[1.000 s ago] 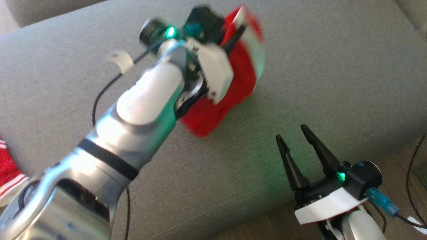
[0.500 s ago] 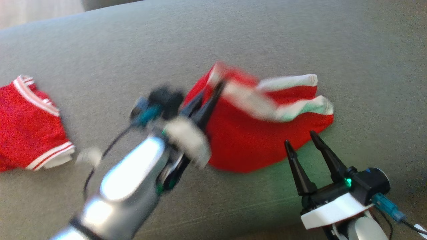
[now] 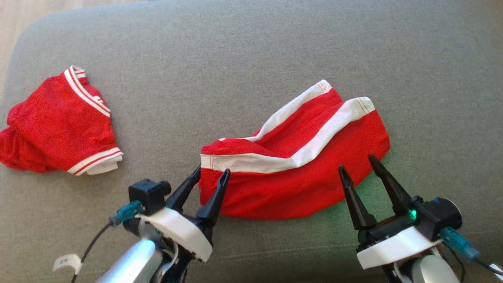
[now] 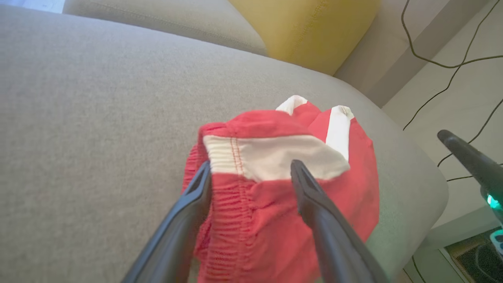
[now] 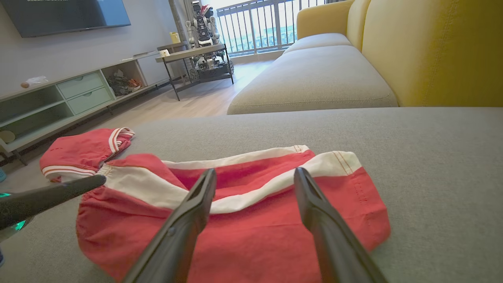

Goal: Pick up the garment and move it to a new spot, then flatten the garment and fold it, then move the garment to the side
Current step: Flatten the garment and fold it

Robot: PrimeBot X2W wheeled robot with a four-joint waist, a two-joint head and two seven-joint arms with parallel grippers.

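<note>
The garment (image 3: 294, 184), red shorts with white side stripes, lies spread and creased on the grey sofa cushion (image 3: 251, 59). My left gripper (image 3: 212, 170) stands open at its left, gathered waistband end. In the left wrist view the left gripper (image 4: 250, 162) has its two fingers wide apart over the garment (image 4: 271, 204), one at the waistband's edge. My right gripper (image 3: 355, 162) is open at the lower right edge of the shorts. In the right wrist view the right gripper (image 5: 254, 170) hangs just above the garment (image 5: 255, 232), holding nothing.
A second red garment with white trim (image 3: 59, 122) lies at the cushion's left end. The cushion's front edge runs close under both grippers. A yellow backrest (image 4: 306, 27) rises behind the seat, and cables (image 4: 452, 59) lie on the floor beside the sofa.
The left gripper brought the garment down from mid-air onto the cushion, drew back toward me and opened. The head camera shifted. The right gripper stayed open.
</note>
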